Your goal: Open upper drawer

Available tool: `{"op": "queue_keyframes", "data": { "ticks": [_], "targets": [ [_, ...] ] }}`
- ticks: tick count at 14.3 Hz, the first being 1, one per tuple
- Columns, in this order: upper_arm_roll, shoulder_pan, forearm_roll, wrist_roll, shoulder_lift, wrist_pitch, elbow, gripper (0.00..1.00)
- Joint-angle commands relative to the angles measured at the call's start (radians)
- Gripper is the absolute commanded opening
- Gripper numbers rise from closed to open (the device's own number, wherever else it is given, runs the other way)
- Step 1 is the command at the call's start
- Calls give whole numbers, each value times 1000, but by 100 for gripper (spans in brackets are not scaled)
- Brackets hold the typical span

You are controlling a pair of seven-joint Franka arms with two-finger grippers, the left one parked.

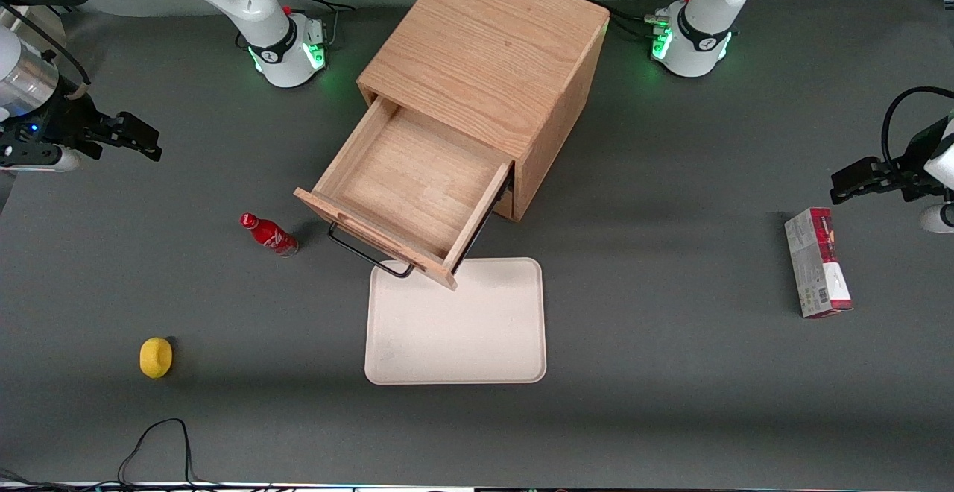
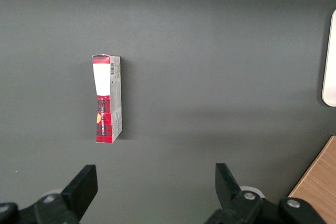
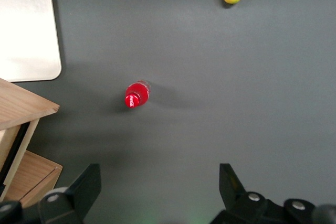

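Upper drawer [image 1: 408, 192] already pulled out, bar handle [image 1: 367, 253] running 10-to-4 o'clock; tool [image 1: 138, 139] well apart toward 9 o'clock, fingers spread, holding nothing.

Upper drawer [image 1: 406, 197] juts out over the tray's [image 1: 456, 343] edge; bottle [image 1: 269, 234] stands beside its handle; end effector [image 1: 123, 139] hangs apart, fingers spread, open counter [image 1: 186, 179] between.

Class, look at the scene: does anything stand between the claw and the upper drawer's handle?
Nothing visible blocks it. The claw, open, hangs above bare table toward the working arm's end; the upper drawer is already pulled out. The red bottle stands nearer the front camera, off that line.
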State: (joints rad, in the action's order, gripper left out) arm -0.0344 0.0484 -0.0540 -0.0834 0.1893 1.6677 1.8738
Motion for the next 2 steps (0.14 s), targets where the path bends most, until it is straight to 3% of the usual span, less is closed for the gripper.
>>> {"op": "queue_keyframes", "data": {
  "ticks": [1, 2],
  "targets": [
    [-4, 13, 17, -30, -24, -26, -47, 100],
    [-4, 13, 20, -32, -24, -26, -48, 100]
  ]
}}
